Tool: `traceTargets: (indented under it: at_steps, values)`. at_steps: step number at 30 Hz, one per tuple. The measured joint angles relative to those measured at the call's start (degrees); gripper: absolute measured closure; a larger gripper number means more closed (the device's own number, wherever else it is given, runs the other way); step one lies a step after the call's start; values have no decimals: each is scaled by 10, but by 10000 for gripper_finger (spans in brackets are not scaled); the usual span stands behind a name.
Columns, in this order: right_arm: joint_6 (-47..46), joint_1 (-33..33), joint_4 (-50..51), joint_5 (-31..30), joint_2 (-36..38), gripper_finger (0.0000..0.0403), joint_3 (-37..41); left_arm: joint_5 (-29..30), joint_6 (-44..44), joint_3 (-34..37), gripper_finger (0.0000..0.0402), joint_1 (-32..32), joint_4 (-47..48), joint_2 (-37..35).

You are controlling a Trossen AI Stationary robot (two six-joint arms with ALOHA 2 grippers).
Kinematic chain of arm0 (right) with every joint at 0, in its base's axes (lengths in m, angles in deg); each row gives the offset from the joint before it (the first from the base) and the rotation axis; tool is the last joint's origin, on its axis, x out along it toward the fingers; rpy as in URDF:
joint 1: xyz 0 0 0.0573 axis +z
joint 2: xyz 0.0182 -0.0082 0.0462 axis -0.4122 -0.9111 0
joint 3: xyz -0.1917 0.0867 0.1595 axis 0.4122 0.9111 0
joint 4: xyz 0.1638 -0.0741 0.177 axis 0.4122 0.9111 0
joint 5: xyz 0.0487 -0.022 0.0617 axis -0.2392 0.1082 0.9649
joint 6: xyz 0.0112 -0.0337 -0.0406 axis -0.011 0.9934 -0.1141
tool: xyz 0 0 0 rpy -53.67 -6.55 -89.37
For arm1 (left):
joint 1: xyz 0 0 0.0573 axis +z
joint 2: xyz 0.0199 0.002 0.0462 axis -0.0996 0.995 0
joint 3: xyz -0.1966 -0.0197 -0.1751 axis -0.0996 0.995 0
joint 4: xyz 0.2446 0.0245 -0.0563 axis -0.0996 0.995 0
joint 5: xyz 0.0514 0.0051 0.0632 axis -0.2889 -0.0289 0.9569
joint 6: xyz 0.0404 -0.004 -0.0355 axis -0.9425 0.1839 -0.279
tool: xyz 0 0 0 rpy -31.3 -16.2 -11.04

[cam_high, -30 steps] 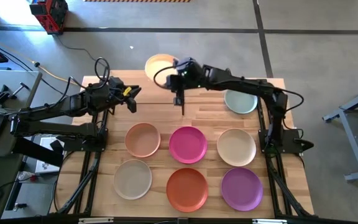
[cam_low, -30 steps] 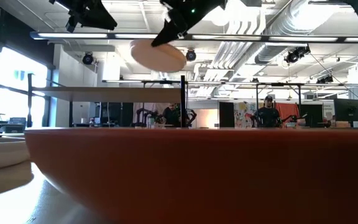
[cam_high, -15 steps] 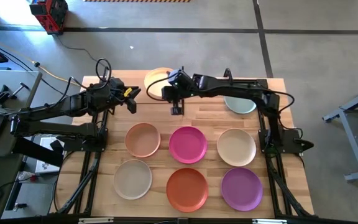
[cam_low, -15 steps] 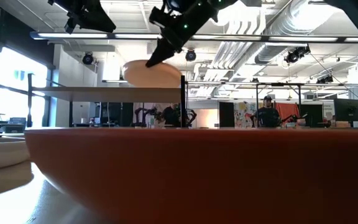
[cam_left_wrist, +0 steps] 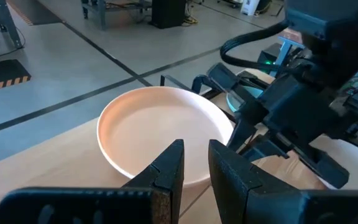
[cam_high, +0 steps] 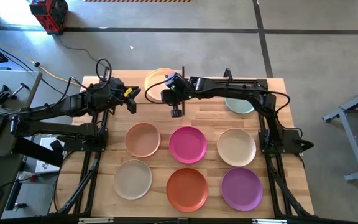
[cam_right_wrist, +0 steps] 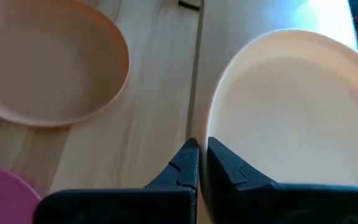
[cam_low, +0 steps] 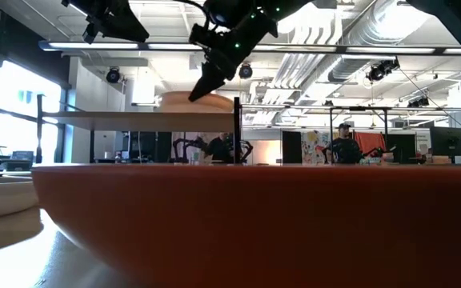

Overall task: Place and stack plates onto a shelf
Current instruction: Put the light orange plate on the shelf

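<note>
The peach plate [cam_high: 157,78] lies level at the right end of the shelf [cam_low: 118,120], on its board or just above it. My right gripper [cam_high: 168,92] is shut on the plate's rim. Beside the shelf's left part my left gripper [cam_high: 131,101] hangs in the air, its fingers a narrow gap apart with nothing between them. The pale green plate [cam_high: 241,104] rests on the table at the far right, partly under my right arm. Several more plates lie flat on the table in two rows, among them tan-pink [cam_high: 143,139], magenta [cam_high: 188,144] and orange [cam_high: 187,189]. My right gripper pinches the peach plate's rim [cam_right_wrist: 215,134] between its two fingers, on the plate's near right side. The fingers slant down at it from the table's right. The plate sits level; whether its underside bears on the shelf board, I cannot tell.
The shelf's thin black post [cam_low: 235,132] stands right beside the held plate. The shelf's left half [cam_left_wrist: 36,162] is bare wood. Cream [cam_high: 236,147], beige-grey [cam_high: 133,178] and purple [cam_high: 242,189] plates fill the near part of the table.
My right gripper has sunk and gone a little toward the table's left edge with the peach plate, tipping further down. The plate, tilted and high above the shelf a second ago, now lies level at the shelf board.
</note>
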Motion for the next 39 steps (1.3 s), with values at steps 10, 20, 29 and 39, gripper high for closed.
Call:
traceTargets:
  at_steps: [10, 20, 29, 39]
  values:
    - [2, 0, 3, 0, -2, 403, 0, 0, 1, 0, 339, 0, 0, 0]
    - [2, 2, 5, 1, -2, 400, 0, 0, 1, 0, 339, 0, 0, 0]
    - [22, 2, 6, 1, -2, 346, 0, 0, 1, 0, 339, 0, 0, 0]
    - [23, 2, -23, -48, -2, 335, 0, 0, 1, 0, 339, 0, 0, 0]
